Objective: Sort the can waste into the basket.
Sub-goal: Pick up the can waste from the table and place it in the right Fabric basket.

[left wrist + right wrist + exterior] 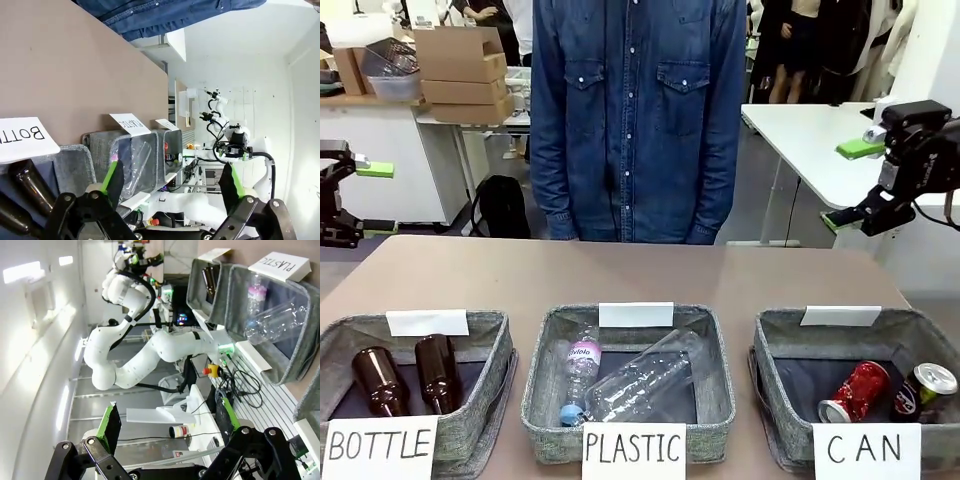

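Both cans already lie in the right-hand basket, the grey fabric one whose paper sign reads "CAN", so the sorting looks finished to me. The red can lies on its side on the dark bottom, dented, silver top toward the near wall; the black can stands tilted just beside it on the right, the two close enough that I cannot tell whether they touch. The middle basket, signed "PLASTIC", holds clear plastic bottles, and the left basket, signed "BOTTLE", holds two brown glass bottles, so each kind of waste sits under its own label. The brown table between the baskets and the person in the denim shirt at the far side is bare. The arms are drawn well back and raised off to the two sides, which I read as keeping out of the way now that nothing is left to pick up. The left gripper has its green-padded fingers spread wide with nothing between them; the right gripper is likewise spread and empty, pointing out across the room toward the other arm, not down at the baskets.
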Robot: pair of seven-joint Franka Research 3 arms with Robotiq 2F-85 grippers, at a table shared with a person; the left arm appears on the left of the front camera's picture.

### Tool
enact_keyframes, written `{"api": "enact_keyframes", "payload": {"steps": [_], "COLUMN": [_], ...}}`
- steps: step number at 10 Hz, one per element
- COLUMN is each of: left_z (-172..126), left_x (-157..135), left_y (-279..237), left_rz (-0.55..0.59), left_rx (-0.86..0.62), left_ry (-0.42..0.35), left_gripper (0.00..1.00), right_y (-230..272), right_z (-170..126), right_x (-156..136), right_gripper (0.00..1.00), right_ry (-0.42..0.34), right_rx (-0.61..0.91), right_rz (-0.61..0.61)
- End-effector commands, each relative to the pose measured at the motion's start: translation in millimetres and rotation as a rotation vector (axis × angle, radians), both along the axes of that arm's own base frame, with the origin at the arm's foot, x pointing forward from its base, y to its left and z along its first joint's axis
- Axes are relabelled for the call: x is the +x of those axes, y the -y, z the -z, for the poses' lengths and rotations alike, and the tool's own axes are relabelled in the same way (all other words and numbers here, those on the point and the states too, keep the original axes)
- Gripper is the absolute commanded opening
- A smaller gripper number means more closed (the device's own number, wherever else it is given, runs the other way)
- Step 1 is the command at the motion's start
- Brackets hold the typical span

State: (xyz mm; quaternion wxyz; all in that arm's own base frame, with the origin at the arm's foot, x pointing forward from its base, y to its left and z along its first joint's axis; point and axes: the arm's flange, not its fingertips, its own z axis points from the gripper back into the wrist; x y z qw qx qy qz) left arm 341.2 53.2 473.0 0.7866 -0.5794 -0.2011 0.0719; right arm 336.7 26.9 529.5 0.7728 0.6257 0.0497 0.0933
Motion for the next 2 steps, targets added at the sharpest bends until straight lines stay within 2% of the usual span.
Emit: {"api": "enact_keyframes", "payload": {"steps": [1, 2], "left_z": [-4.8, -4.8], "left_x": [-2.1, -2.1], "left_y": [-0.6, -0.6], "left_rz": [0.005, 0.005], "left_rx": [-0.002, -0.002], "left_ry": [-0.01, -0.01], "left_gripper": [1.0, 1.0], "right_y": [0.2, 0.2], "right_z": [1.3, 1.3], "right_x": [-1.5, -1.5], "right_gripper": [1.0, 1.0], "right_ry": [0.016, 0.016], "right_rx": [0.009, 0.009], "right_rz": [-0.007, -0.007]}}
